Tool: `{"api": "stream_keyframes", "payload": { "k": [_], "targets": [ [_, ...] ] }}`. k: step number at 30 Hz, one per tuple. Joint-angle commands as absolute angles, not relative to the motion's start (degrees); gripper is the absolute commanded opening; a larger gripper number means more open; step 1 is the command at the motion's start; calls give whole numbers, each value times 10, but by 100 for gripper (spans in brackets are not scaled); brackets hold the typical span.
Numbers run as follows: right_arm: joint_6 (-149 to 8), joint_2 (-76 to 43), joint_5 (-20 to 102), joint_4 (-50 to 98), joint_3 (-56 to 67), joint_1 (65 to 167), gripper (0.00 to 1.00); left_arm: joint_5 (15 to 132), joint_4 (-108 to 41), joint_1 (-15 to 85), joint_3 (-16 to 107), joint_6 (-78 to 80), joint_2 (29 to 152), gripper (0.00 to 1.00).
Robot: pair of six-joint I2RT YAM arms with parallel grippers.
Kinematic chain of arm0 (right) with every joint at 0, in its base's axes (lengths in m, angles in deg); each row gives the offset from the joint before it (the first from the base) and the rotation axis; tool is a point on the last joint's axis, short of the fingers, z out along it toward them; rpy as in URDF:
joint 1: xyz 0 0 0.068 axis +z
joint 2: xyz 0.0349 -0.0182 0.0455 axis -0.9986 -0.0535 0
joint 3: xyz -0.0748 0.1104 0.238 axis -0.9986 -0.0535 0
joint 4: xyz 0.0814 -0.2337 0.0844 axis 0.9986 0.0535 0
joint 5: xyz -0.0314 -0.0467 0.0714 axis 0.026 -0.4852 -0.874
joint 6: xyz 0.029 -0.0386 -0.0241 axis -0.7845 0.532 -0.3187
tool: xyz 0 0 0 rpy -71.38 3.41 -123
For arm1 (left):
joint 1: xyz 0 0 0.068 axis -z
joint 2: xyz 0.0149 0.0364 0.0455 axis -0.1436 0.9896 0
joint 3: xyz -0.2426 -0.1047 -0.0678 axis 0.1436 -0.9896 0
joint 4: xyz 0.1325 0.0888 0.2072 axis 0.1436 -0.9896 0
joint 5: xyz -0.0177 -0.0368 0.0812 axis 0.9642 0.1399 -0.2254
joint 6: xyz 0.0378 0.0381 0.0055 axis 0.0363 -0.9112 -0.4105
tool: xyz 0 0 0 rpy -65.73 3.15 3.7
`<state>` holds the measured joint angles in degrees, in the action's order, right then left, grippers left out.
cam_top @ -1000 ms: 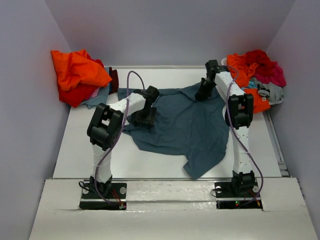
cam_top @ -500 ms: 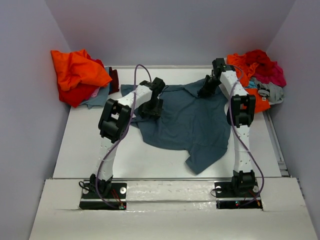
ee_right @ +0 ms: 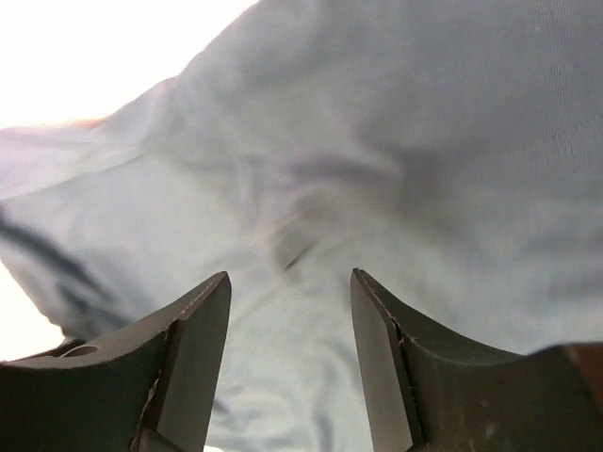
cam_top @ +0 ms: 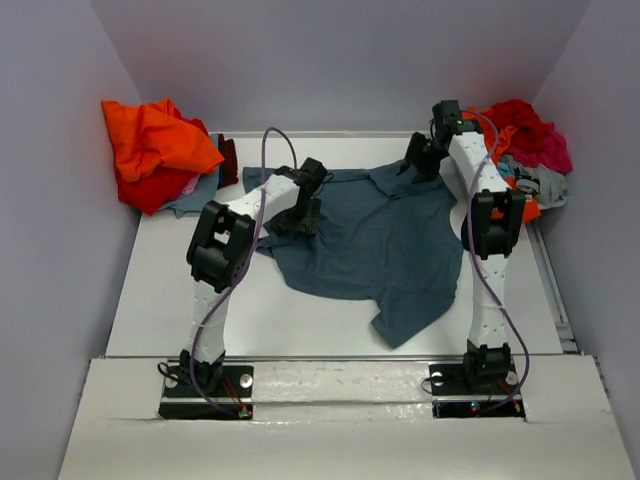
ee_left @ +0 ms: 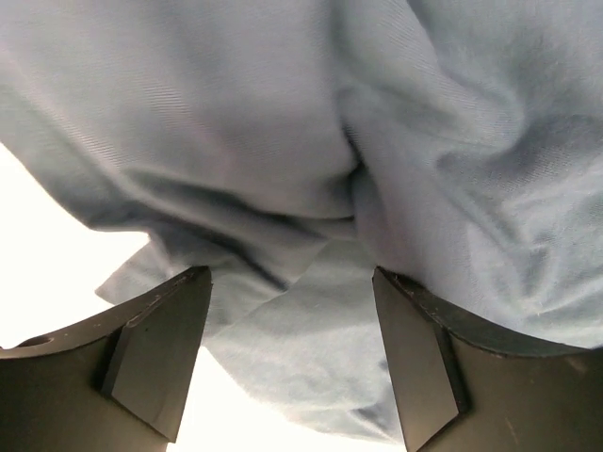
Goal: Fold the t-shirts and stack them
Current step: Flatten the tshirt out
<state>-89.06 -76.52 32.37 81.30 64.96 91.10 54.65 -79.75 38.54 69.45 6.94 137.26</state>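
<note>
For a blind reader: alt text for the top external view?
A dark slate-blue t-shirt lies spread on a white table, the left gripper over its left part and the right gripper at its far edge. Bright shirt piles sit in both far corners.

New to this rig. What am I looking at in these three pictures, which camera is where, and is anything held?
Two robot arms are bolted at the near edge of a white table. The wide picture looks down from above and behind them. The other two come from a camera on each wrist, with its own dark fingers at the bottom. A slate-blue t-shirt lies spread but rumpled on the table. Heaps of other shirts sit far left, mostly orange and red, and far right. The left gripper and right gripper hang over the blue shirt with jaws apart. Nothing is held.
</note>
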Motion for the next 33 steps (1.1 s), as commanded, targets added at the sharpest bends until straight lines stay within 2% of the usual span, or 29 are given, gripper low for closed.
{"api": "stream_keyframes", "payload": {
  "k": [1, 6, 8, 13, 18, 24, 33],
  "targets": [
    [-873, -661, 324, 800, 621, 936, 62, 487, -799, 388, 697, 72, 1287, 82],
    [-866, -609, 339, 824, 556, 981, 62, 469, -820, 388, 696, 78, 1254, 83],
    [-860, -585, 338, 828, 491, 1005, 62, 473, -828, 388, 675, 87, 1241, 83],
    [-861, -524, 338, 791, 318, 1043, 62, 492, -812, 388, 577, 112, 1197, 83],
    [-865, -469, 334, 780, 230, 1056, 61, 509, -806, 388, 512, 134, 1152, 83],
    [-858, -438, 335, 781, 177, 1066, 61, 540, -790, 394, 440, 159, 1117, 82],
    [-854, -416, 315, 787, 144, 1079, 60, 548, -764, 394, 407, 162, 1122, 82]
  ]
}}
